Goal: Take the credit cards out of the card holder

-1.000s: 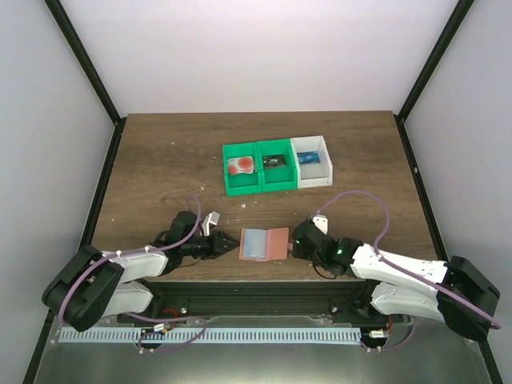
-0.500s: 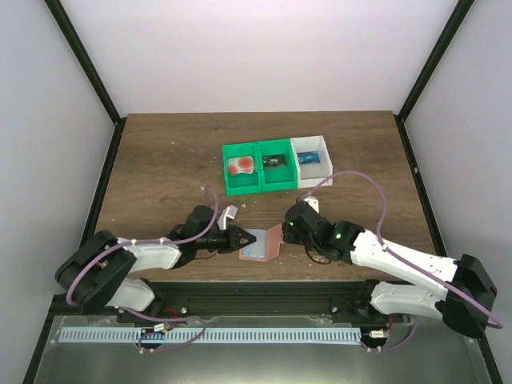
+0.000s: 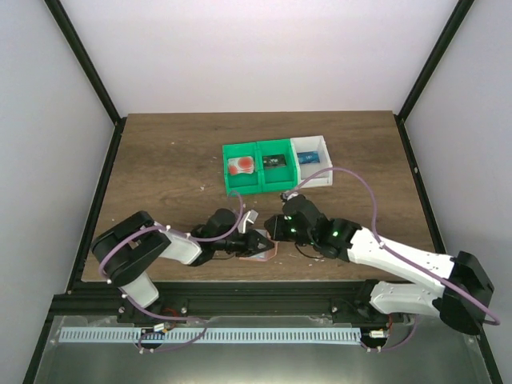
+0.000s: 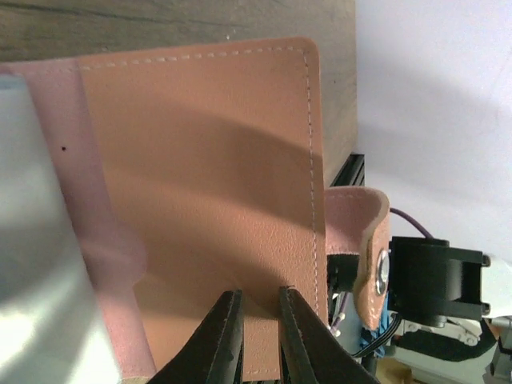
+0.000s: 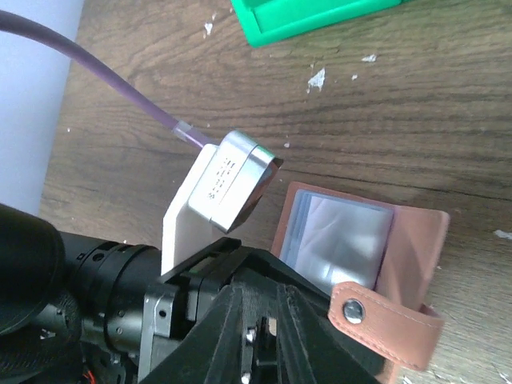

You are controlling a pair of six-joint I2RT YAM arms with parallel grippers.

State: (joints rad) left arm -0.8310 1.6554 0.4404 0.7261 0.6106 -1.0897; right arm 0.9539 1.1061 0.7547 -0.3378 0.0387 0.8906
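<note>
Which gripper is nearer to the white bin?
Right. The right gripper is at the card holder's right edge, down-left of the white bin in the top view; the left gripper reaches in from the left, farther away.

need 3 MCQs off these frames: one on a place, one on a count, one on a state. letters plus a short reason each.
1. Where on the table does the card holder lie?
A. far left corner
B. near the front edge, between the left gripper and the right gripper
C. far right corner

2. How many green bins are there?
A. three
B. one
C. two

3. The card holder is:
A. open, its blue-grey pocket showing
B. folded shut
C. upside down

Key: 1 B, the top view shows it between both grippers; 2 C, two green bins sit beside one white bin; 3 A, the right wrist view shows the inside.
</note>
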